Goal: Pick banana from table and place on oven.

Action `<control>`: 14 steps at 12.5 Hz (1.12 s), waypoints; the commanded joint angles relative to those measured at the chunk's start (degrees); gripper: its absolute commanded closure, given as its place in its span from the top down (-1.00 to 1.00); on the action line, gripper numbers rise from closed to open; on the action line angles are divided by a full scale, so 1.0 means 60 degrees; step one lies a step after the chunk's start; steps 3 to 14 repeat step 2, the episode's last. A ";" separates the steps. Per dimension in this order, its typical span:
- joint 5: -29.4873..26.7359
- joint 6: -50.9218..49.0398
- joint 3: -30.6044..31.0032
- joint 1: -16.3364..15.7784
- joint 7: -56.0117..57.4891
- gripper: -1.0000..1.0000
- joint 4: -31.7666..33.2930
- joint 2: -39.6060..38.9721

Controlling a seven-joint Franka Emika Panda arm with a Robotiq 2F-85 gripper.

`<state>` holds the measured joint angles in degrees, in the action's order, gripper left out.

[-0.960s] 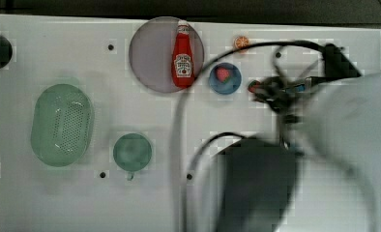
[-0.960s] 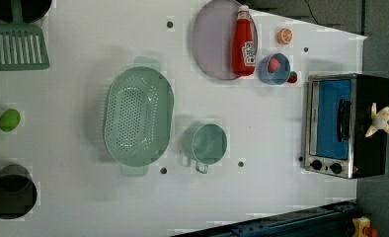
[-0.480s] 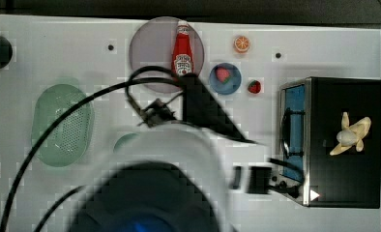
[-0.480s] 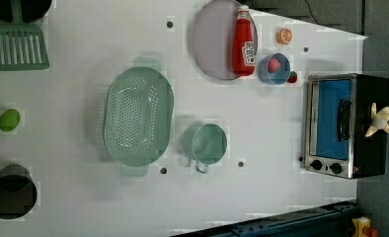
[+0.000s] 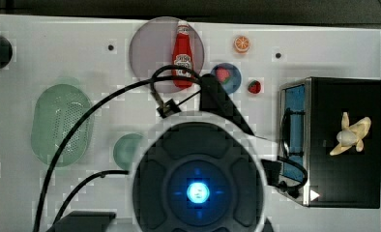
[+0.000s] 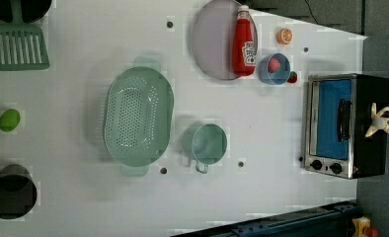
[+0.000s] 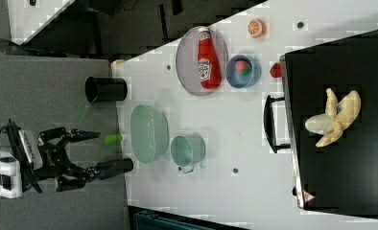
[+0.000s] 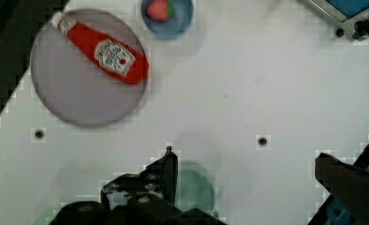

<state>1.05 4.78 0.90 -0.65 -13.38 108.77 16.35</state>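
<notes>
black two-finger gripper [image 8: 248,173] on white arm, jaws spread wide, empty, pointing straight down; round dark arm joint [image 5: 198,176] with blue light.

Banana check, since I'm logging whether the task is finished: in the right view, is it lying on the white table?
No, the banana lies on the oven's black top, off the table.

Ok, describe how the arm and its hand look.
In the top view the arm is a white-rimmed, dark round body with a glowing blue light at its centre, and black cables loop off it. In the wrist view the hand has black fingers.
</notes>
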 commanded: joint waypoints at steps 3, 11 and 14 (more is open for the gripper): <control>0.0061 -0.0075 -0.0127 0.0189 -0.0315 1.00 0.0073 -0.0102; 0.0061 -0.0075 -0.0127 0.0189 -0.0315 1.00 0.0073 -0.0102; 0.0061 -0.0075 -0.0127 0.0189 -0.0315 1.00 0.0073 -0.0102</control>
